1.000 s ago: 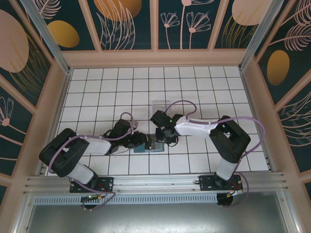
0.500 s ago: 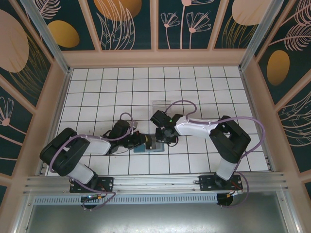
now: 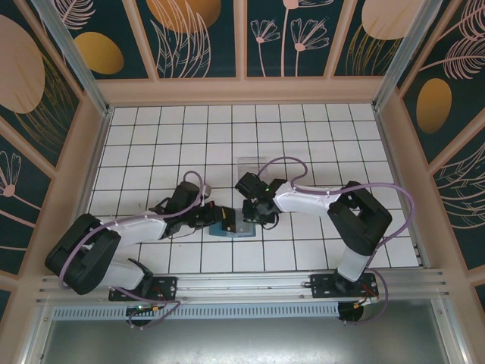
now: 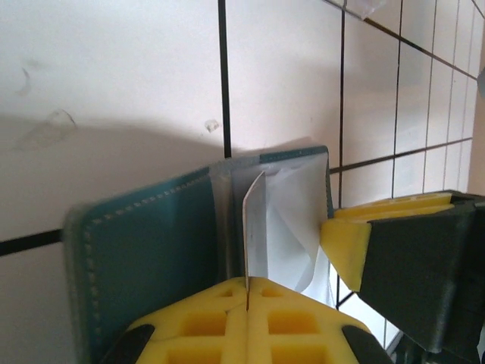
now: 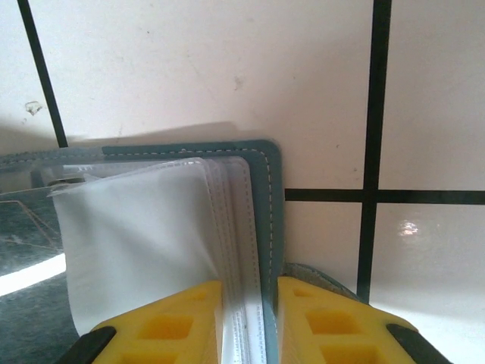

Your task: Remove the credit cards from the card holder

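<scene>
Slippage risk. Held edge-on between closed left jaws: credit card (image 4: pixel 254 227), rising from open card holder (image 4: pixel 144 250) on bench (image 3: pixel 303 129). Clamped in right jaws: holder's edge and clear sleeves (image 5: pixel 136 243). Pull straight to avoid bending card or dragging holder free.

The holder (image 4: pixel 151 250) looks like matt teal leather with pale stitching; its sleeves (image 5: pixel 136 235) are smooth translucent plastic. The card (image 4: pixel 252 227) is thin, smooth, dark. The tiled surface (image 5: pixel 189 68) shines faintly.
</scene>
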Controlling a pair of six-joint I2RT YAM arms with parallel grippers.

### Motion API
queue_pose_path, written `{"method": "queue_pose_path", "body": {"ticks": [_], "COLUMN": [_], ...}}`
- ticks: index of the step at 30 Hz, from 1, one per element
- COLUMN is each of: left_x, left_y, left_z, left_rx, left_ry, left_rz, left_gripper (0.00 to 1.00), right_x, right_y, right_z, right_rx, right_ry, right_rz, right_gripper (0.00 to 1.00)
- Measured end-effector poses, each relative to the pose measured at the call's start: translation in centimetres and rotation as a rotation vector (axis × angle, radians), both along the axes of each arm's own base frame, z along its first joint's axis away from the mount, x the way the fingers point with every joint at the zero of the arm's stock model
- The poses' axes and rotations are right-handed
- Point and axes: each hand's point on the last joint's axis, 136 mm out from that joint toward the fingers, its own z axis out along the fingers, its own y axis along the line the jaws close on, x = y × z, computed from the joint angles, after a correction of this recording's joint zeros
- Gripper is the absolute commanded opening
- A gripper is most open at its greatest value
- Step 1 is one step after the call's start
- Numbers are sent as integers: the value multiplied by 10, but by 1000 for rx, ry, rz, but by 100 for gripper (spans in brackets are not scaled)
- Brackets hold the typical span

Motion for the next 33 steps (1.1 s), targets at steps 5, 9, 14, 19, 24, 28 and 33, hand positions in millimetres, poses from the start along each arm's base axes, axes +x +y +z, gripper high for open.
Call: {"method": "queue_pose_path", "body": {"ticks": [5,9,14,19,24,28,33], "left_x": [9,12,17,22,31,34,35], "left_y": [7,12,13,12,9,7,0], "left_z": [10,18,32,50,73,86,109], "left_rx": [54,91,114,137,151,148,114], "left_ry": [-56,-90,-152,-231,-340,-398,-487], "left_rz": [11,7,-13,-59,-98,-121,-164], "left_gripper": [5,4,2,0,0,0,0], "right_x": [0,0,2,7,14,19,22], "right_y": [0,0,1,5,8,8,0], "right_z": [0,2,12,39,68,88,117], "right_rx": [1,6,29,89,146,192,265], "right_ry": [-1,-5,-26,-83,-164,-233,-340], "right_rz": [-1,-1,-3,-5,3,21,52], "right_gripper": [25,26,26,26,27,30,31]}}
